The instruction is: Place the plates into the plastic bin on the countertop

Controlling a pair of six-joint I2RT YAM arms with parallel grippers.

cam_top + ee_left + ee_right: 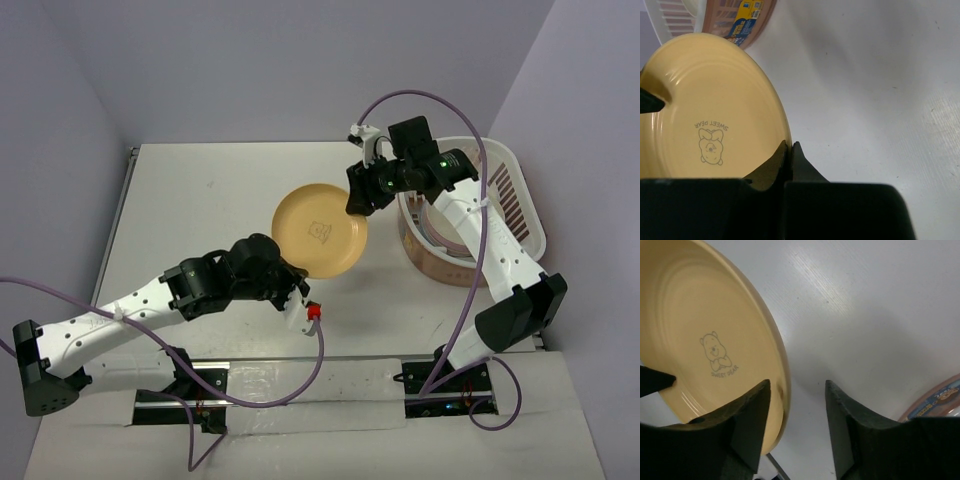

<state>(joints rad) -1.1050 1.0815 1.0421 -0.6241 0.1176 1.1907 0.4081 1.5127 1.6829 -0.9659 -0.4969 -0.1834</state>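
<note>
Lavender walls (300, 70) hem the white desk (200, 200) on three sides. One yellow plate (318, 232) is held up over mid-desk, bare surface all around it. Near rim clamped tight in the left pincer (790, 149); far rim sits between the spread-apart fingers of the right pincer (797, 390). The bin (522, 190) stands close to the right wall, back corner.

Bright even light; soft shadows on countertop (200, 200); wrist foregrounds blurred.

One orange-yellow plate (320, 232) showed, just beside the one plastic bin (517, 200), on the one countertop (200, 200). Two grippers were there: left gripper (300, 285) and right gripper (358, 200). Plates inside the bin could not be counted.
</note>
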